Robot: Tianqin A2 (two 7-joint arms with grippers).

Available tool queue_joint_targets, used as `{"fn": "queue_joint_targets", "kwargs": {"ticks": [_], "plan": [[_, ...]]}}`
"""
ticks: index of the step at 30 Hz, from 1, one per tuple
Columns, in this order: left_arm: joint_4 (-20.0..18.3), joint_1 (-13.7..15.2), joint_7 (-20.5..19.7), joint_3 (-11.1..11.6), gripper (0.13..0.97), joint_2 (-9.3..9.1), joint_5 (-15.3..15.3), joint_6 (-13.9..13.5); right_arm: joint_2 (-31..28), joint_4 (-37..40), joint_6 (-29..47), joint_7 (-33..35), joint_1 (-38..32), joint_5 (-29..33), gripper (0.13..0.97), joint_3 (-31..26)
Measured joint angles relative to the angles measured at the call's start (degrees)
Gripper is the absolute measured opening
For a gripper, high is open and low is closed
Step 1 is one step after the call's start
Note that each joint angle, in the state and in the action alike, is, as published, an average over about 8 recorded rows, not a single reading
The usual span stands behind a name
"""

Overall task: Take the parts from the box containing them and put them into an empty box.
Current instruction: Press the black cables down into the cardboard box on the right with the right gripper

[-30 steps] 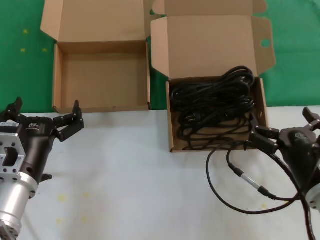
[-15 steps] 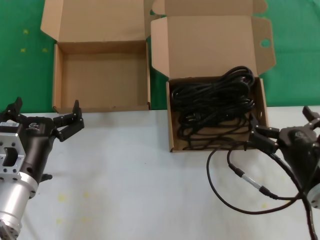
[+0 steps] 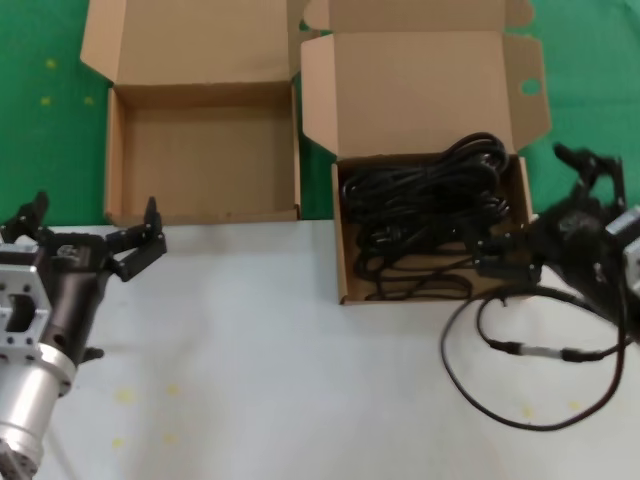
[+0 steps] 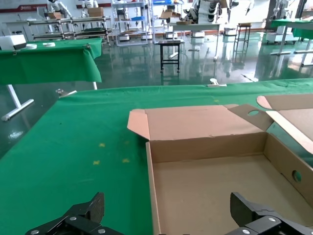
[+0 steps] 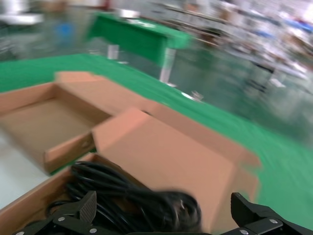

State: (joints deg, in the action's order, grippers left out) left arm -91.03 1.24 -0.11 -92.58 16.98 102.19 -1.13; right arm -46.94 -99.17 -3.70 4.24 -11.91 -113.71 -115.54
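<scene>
The parts are black power cords (image 3: 425, 225), heaped in the brown box (image 3: 342, 250) whose upright lid flap has an oval hole (image 3: 530, 87). My right gripper (image 3: 527, 212) hovers open at that box's right edge, one finger over the cords and nothing held. In the right wrist view the cords (image 5: 127, 193) lie just ahead of the right gripper (image 5: 164, 211). The empty box (image 3: 205, 165) sits to the left with its lid back. My left gripper (image 3: 95, 218) is open just in front of it, and the left wrist view shows the left gripper (image 4: 167, 211) facing the empty box (image 4: 215, 181).
A thin black cable with a silver connector (image 3: 530, 350) loops on the white table (image 3: 280, 380) below my right arm. Green cloth (image 3: 40, 100) covers the surface behind both boxes. The two boxes stand side by side, almost touching.
My right gripper has moved slightly up and left, further over the cord box's right side. The thin cable loop shifted with it. The left arm has not moved.
</scene>
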Motion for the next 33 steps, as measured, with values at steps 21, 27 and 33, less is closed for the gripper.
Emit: {"fn": "queue_joint_targets", "kwargs": {"ticks": [21,27,33], "plan": [[0.0,0.0,0.0,0.0,0.668,0.0,0.0,0.0,-4.88,4.53,37.73,-16.0,-40.38,47.2,0.966,-23.65],[0.0,0.0,0.0,0.0,0.668,0.0,-0.01,0.0,2.14,8.4,46.62,-12.59,-43.63,52.73,0.966,-21.08],[0.0,0.0,-0.01,0.0,0.526,0.0,-0.01,0.0,8.1,12.75,51.4,-8.17,-45.24,54.7,0.966,-19.1]]}}
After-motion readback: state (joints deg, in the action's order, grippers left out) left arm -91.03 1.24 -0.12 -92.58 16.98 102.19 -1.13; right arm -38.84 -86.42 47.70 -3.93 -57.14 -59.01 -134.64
